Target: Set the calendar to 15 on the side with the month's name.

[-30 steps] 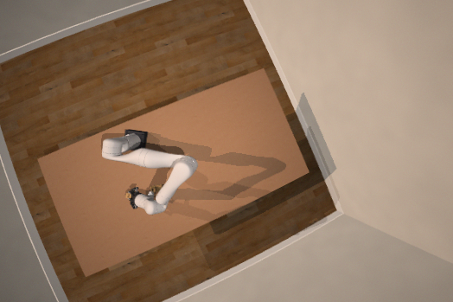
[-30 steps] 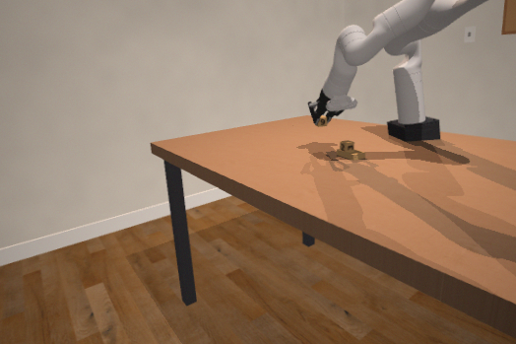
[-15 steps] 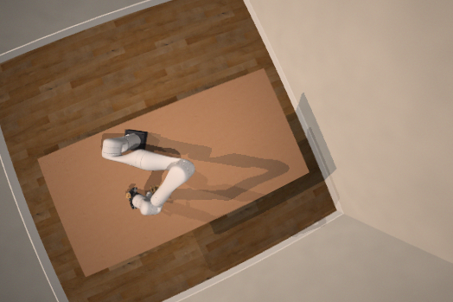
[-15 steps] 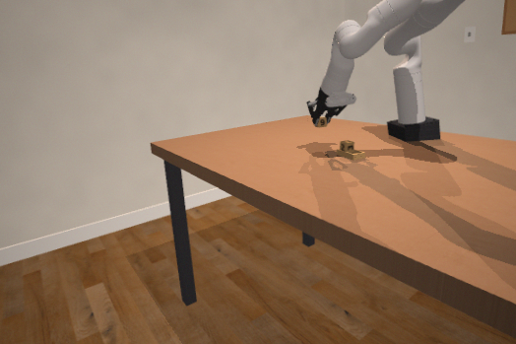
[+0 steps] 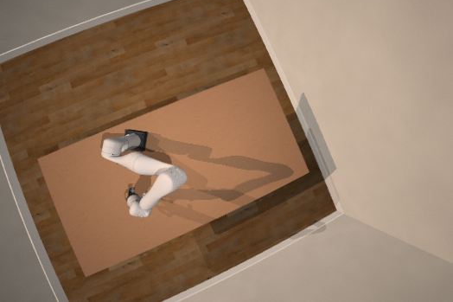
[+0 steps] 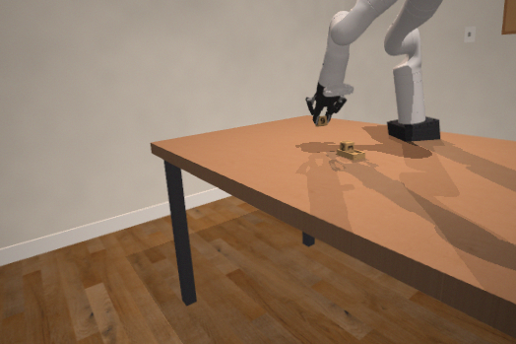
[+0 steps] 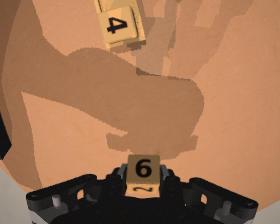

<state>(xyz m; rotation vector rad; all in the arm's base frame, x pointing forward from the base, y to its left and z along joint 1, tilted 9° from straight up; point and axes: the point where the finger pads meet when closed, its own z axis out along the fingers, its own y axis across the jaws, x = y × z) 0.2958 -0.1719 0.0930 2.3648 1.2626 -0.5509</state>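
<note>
My gripper (image 5: 131, 190) (image 6: 322, 122) (image 7: 143, 172) is shut on a small wooden cube, above the table and off to one side of the tray. The held cube (image 6: 322, 120) (image 7: 143, 168) shows a dark 6 in the wrist view, with a face below it that bears a sideways mark like a 2. The other cube (image 6: 347, 146) (image 7: 117, 25) sits at one end of the small wooden tray (image 6: 351, 156) (image 7: 141, 36), a 4 on its upper face, slightly tilted in the wrist view. The other end of the tray holds no cube. The month's name is not readable.
The tray lies on the brown table (image 5: 225, 125) (image 6: 236, 168) (image 7: 241, 125). The arm's black base (image 5: 142, 143) (image 6: 414, 129) stands behind it. Arm shadows cross the table top around the tray. The arm hides the tray in the top view.
</note>
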